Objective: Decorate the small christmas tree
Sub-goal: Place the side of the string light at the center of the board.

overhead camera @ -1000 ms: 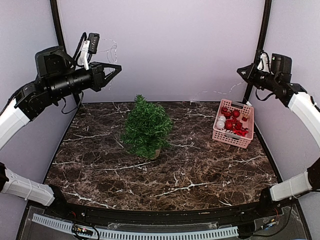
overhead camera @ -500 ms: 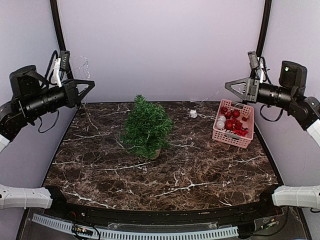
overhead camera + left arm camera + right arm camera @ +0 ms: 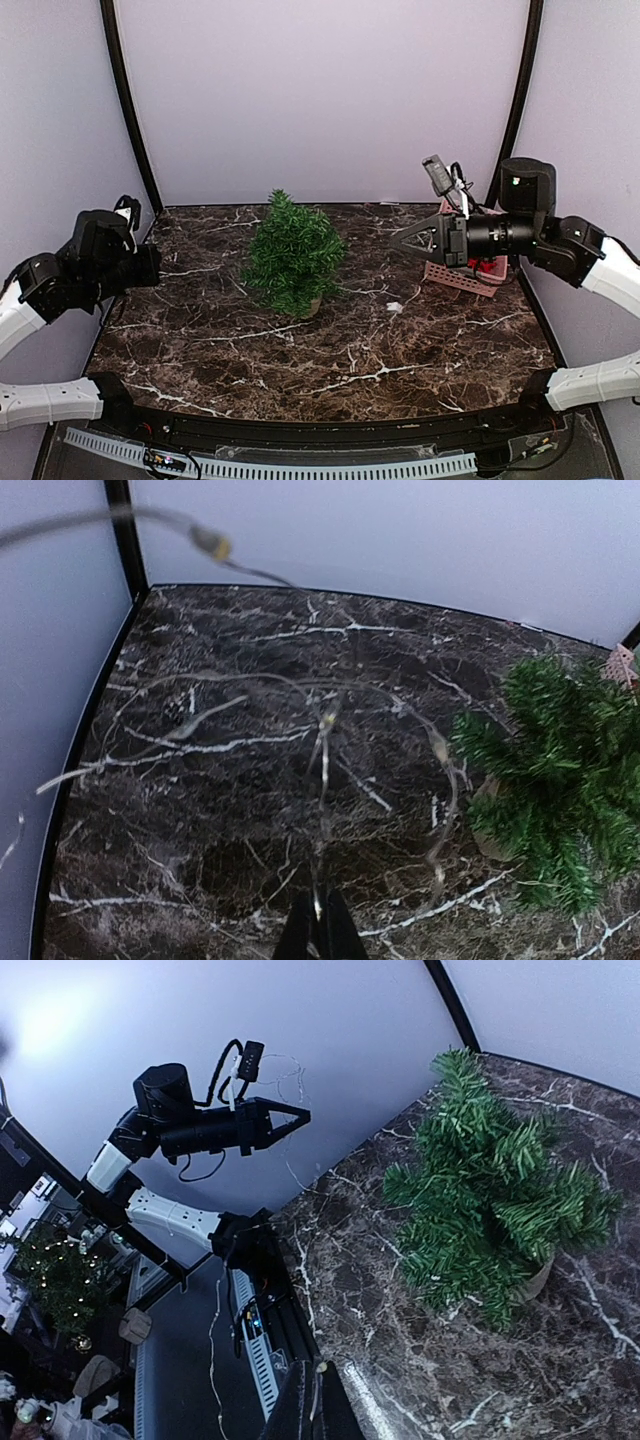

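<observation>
The small christmas tree (image 3: pixel 293 255) stands upright at mid-table on its tan base, bare of ornaments; it also shows in the wrist views (image 3: pixel 565 780) (image 3: pixel 490 1195). A thin wire light string (image 3: pixel 323 770) with tiny bulbs loops over the marble and runs into my left gripper (image 3: pixel 320 942), which is shut on it well above the table's left side (image 3: pixel 155 267). My right gripper (image 3: pixel 396 245) hovers right of the tree, shut on the string's other end (image 3: pixel 318 1410). A small white piece (image 3: pixel 393 306) of the string lies on the table.
The pink basket (image 3: pixel 462 277) of red and white ornaments sits at the right back, mostly hidden behind my right arm. Dark marble table (image 3: pixel 300 370) with black corner posts and lilac walls around. A white slotted rail (image 3: pixel 270 466) runs along the near edge.
The left arm came down from high up. The left gripper dropped toward the table's left side. The right gripper swung left and nearer in front of the basket. The white piece moved nearer.
</observation>
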`<state>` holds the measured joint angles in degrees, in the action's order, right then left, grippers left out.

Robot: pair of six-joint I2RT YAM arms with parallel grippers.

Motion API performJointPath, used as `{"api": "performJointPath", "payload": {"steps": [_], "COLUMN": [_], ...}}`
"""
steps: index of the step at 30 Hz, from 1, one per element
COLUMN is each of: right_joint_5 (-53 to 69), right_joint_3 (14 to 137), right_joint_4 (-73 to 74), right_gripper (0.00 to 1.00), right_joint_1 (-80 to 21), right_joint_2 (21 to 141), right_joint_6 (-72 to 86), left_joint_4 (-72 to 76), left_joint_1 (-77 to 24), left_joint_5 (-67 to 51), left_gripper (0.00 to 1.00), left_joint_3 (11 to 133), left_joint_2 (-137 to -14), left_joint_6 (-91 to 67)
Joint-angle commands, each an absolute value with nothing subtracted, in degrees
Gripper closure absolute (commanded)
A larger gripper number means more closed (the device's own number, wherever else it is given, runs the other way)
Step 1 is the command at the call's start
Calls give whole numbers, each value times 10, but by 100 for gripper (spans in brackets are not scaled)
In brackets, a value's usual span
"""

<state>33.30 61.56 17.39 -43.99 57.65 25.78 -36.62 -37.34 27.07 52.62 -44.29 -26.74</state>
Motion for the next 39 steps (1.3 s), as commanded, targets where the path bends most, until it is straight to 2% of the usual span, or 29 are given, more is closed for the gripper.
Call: {"api": "performJointPath", "payload": {"steps": [1, 7, 12, 16, 19, 20, 22, 26, 31, 33, 35, 37, 39], "right_joint_5": [313, 284, 229, 160, 125, 118, 112, 98, 99, 106, 114, 121, 135], "right_joint_3": [566, 496, 451, 443, 448, 450, 453, 457, 464, 467, 470, 473, 480], "right_joint_4": [82, -41, -126, -145, -140, -138, -134, -118, -102, -104, -110, -115, -114], "right_gripper": [100, 100, 100, 100, 100, 100, 100, 100, 100, 100, 100, 100, 100], "right_joint_1": [-469, -488, -496, -500, -502, -502, -503, -504, -504, -504, -506, -508, -511], "right_joint_2": [577, 592, 627, 659, 679, 682, 686, 681, 675, 676, 677, 680, 681], "right_joint_6": [295, 344, 379, 402, 407, 408, 407, 399, 389, 388, 388, 388, 380], "left_joint_4": [-369, -324, -293, -271, -285, -296, -315, -359, -380, -320, -257, -182, -115], "left_joint_1": [-371, -371, -371, -371, -370, -371, -371, -370, -370, -372, -380, -408, -458], "left_joint_5": [312, 247, 209, 169, 171, 172, 174, 203, 215, 146, 16, -56, -80], "left_gripper": [100, 100, 90, 75, 58, 56, 45, 19, 14, 16, 18, 18, 18], "left_joint_3": [441, 321, 303, 318, 345, 351, 372, 419, 496, 507, 507, 499, 494], "left_joint_2": [-368, -324, -353, -400, -437, -452, -466, -462, -456, -455, -458, -467, -485], "left_joint_6": [-402, -470, -460, -422, -407, -399, -385, -352, -277, -224, -195, -190, -182]}}
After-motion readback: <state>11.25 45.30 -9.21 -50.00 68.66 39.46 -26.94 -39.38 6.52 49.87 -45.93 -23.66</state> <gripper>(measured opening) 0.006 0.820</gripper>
